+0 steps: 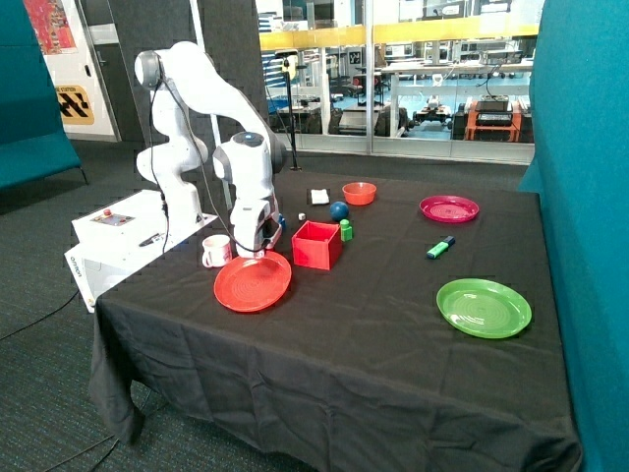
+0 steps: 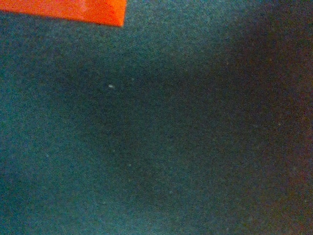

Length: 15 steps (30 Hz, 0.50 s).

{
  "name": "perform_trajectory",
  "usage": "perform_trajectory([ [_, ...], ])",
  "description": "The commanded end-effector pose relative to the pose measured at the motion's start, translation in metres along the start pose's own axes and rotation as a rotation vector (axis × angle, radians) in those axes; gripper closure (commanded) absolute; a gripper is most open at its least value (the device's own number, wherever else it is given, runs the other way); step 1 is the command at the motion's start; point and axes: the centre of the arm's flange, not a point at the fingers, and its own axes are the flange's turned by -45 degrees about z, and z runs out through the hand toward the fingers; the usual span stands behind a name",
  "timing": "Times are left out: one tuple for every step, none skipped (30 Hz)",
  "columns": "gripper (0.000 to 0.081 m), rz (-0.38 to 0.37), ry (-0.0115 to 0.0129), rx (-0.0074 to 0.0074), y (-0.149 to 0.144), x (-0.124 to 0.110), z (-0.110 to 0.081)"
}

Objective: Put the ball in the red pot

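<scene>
**Ball still on the cloth, gripper low beside the red plate**

The outside view takes in the whole table (image 1: 324, 393), draped in black cloth. The ball (image 1: 339, 210) — small, dark blue — rests on the cloth behind the red pot (image 1: 316, 245), near it but not inside it, so it is not yet in the pot. A green block (image 1: 346, 230) stands just beside the pot's far corner. The pot sits open-topped, with the flat red plate (image 1: 253, 281) in front of it towards the table's near edge.

The gripper (image 1: 257, 248) hangs low over the cloth between the white mug (image 1: 216, 251) and the red pot, just behind the red plate's rim. Whether its fingers are apart or together cannot be told from either view.

Farther back are an orange bowl (image 1: 359, 193) and a small white object (image 1: 318, 197); towards the right side lie a pink plate (image 1: 449, 208), a green-and-blue marker (image 1: 440, 248) and a green plate (image 1: 484, 308).

The wrist view gives none of this — only dark cloth (image 2: 161, 137) filling the frame, with a red-orange corner (image 2: 78, 10) at one edge; which red thing it belongs to cannot be told. Neither the ball nor the fingers appear there.
</scene>
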Motion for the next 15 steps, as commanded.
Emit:
perform_trajectory([
  [0.0808,-0.002,0.0001,-0.0014,-0.0032,-0.0003,0.003],
  [0.0808,0.002,0.0001,-0.0014,-0.0034,-0.0004,0.0029],
  [0.0808,0.002,0.0001,-0.0014,-0.0035,-0.0005,0.0029],
  [0.0808,-0.003,0.0001,-0.0014,-0.0038,-0.0007,0.0031],
  [0.0808,-0.004,0.0001,-0.0014,-0.0041,-0.0009,0.0032],
  [0.0808,-0.004,0.0001,-0.0014,-0.0043,-0.0011,0.0033],
  [0.0808,-0.004,0.0001,-0.0014,-0.0046,-0.0013,0.0035],
  [0.0808,-0.004,0.0001,-0.0014,-0.0048,-0.0015,0.0037],
  [0.0808,-0.004,0.0001,-0.0014,-0.005,-0.0018,0.0039],
  [0.0808,-0.004,0.0001,-0.0014,-0.0052,-0.0021,0.004],
  [0.0808,-0.004,0.0001,-0.0014,-0.0054,-0.0023,0.0041],
  [0.0808,-0.004,0.0001,-0.0014,-0.0056,-0.0025,0.0042],
  [0.0808,-0.004,0.0001,-0.0014,-0.0057,-0.0027,0.0043],
  [0.0808,-0.004,0.0001,-0.0014,-0.0059,-0.0029,0.0044],
  [0.0808,0.0,0.0001,-0.0014,-0.0061,-0.0032,0.0043],
])
